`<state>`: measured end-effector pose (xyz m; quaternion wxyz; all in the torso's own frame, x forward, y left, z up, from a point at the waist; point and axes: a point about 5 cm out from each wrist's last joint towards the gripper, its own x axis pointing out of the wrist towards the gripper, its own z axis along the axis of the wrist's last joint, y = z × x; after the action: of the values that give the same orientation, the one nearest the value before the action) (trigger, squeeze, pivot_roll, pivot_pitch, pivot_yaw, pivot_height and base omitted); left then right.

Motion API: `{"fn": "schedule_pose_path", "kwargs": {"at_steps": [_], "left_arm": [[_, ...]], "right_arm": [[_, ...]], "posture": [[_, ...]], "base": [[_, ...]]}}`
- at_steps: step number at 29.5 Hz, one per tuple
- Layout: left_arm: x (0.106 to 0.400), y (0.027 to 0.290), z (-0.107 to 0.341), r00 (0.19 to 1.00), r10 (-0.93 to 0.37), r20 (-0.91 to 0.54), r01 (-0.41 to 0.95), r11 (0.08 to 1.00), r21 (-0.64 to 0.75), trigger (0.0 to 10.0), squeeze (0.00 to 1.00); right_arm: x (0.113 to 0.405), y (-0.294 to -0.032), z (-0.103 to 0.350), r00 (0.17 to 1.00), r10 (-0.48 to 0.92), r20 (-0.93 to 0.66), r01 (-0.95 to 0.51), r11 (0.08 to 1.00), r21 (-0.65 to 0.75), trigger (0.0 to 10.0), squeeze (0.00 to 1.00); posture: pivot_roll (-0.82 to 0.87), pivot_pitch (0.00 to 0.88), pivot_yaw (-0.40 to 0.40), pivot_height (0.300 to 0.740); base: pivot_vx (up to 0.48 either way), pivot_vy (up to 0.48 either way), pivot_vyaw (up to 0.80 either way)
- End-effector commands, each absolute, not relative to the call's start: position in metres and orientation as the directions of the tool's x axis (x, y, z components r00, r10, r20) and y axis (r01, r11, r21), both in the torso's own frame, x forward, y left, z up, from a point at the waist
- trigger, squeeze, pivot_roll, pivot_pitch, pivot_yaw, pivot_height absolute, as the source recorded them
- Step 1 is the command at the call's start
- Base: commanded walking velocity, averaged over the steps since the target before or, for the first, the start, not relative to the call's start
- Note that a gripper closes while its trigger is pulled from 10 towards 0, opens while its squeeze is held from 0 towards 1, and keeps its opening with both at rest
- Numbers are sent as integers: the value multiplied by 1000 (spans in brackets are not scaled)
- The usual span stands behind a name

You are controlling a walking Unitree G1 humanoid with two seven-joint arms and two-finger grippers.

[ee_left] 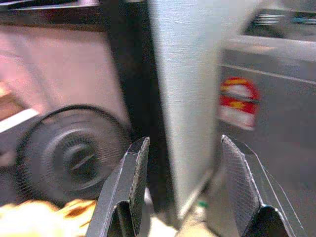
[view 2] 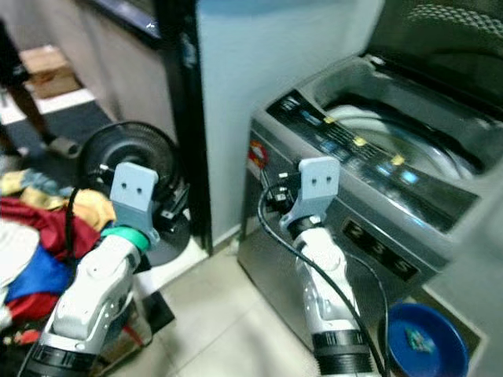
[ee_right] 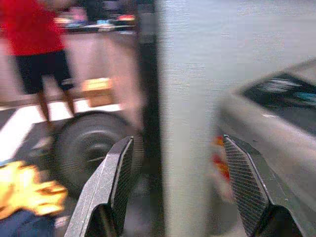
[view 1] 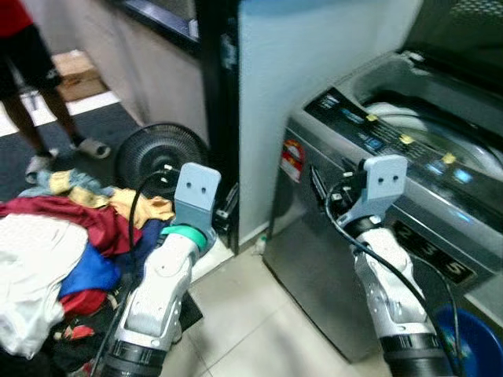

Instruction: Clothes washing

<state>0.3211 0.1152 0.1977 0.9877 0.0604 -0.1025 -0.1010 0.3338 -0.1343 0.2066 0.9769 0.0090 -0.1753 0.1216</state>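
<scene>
A heap of mixed clothes [view 1: 55, 259], red, blue, white and yellow, lies in a basket at my left. A grey top-loading washing machine [view 1: 346, 259] stands at my right with its lid up and its drum [view 1: 424, 126] open to view. My left gripper [ee_left: 182, 187] is raised between the heap and the machine, open and empty, pointing toward a black floor fan [ee_left: 74, 158]. My right gripper [ee_right: 177, 187] is held up beside the machine's front corner, near its red sticker [view 1: 292, 157]. It is also open with nothing between its fingers [ee_right: 111, 182].
A white pillar [view 1: 314, 63] with a black edge stands to the right of the fan [view 1: 161, 153]. A person in a red top and black shorts [view 1: 27, 71] stands at the far left, near a cardboard box [view 1: 75, 71]. A blue basin [view 2: 424, 338] sits on the floor by the machine. Pale floor tiles [view 1: 259, 330] lie between my arms.
</scene>
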Motion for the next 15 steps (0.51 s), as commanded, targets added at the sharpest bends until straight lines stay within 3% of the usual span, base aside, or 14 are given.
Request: {"fn": "schedule_pose_path", "kwargs": {"at_steps": [1,15], "left_arm": [[320,116,191,964,-208,165,185,972,143,10000,0],[321,117,195,963,-189,192,161,975,152,10000,0]], "right_arm": [[333,-136,203,912,232,338,-239,971,-23,10000,0],[333,-133,203,907,244,343,-249,968,-31,10000,0]], "posture": [[13,57,27,740],[16,59,24,740]], "base": [[0,0,788],[0,0,786]]}}
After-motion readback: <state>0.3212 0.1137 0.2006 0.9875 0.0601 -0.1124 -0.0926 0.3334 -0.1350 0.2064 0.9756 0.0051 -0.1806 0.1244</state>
